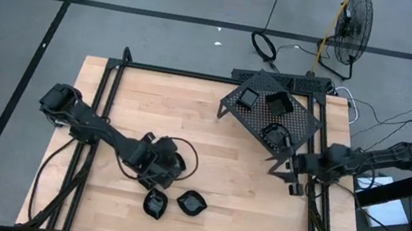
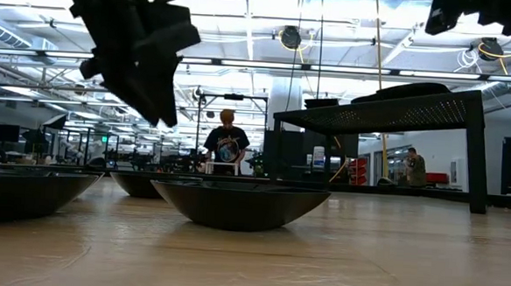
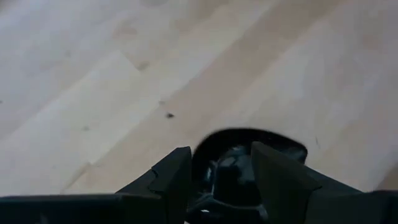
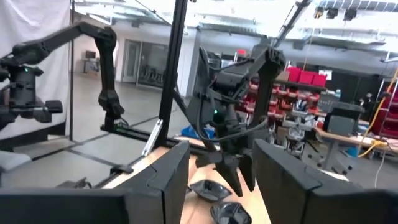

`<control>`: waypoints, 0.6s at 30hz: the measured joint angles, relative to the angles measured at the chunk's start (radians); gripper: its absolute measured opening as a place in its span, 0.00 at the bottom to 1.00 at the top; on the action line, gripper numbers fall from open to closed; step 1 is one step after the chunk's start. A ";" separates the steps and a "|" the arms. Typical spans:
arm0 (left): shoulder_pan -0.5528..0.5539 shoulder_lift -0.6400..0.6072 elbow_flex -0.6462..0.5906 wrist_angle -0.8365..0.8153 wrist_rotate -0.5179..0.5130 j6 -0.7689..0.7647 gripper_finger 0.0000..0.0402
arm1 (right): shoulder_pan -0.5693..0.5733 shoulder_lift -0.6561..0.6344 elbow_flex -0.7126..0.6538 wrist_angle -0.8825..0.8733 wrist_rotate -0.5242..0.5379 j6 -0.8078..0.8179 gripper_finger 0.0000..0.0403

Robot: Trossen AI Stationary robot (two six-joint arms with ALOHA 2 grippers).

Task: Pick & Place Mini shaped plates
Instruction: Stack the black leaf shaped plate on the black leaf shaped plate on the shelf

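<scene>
The left gripper (image 1: 161, 176), fingers parted and empty, hangs just above a small black plate (image 1: 155, 204) on the wooden table (image 1: 240, 212), a second plate (image 1: 192, 204) just beside it. More plates sit on the black rack (image 1: 303, 129). The right gripper (image 1: 285, 165), open and empty, waits beside the rack. An off-centre descent could nudge one plate into the other.

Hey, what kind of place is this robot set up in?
Probably a large robotics lab or workshop: more robot arms on frames stand beyond the table, red storage bins line shelves, and people work at stations under open ceiling trusses.
</scene>
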 joint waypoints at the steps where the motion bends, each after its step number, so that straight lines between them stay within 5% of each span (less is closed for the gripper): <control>1: 0.002 0.007 -0.004 0.006 0.012 0.014 0.43 | 0.000 0.006 -0.001 0.000 0.000 -0.002 0.41; 11: 0.061 0.100 -0.103 0.114 0.172 0.094 0.43 | 0.000 0.031 -0.002 0.008 -0.003 0.001 0.40; 18: 0.091 0.115 -0.111 0.132 0.178 0.130 0.43 | 0.000 0.035 -0.002 0.008 -0.003 -0.001 0.40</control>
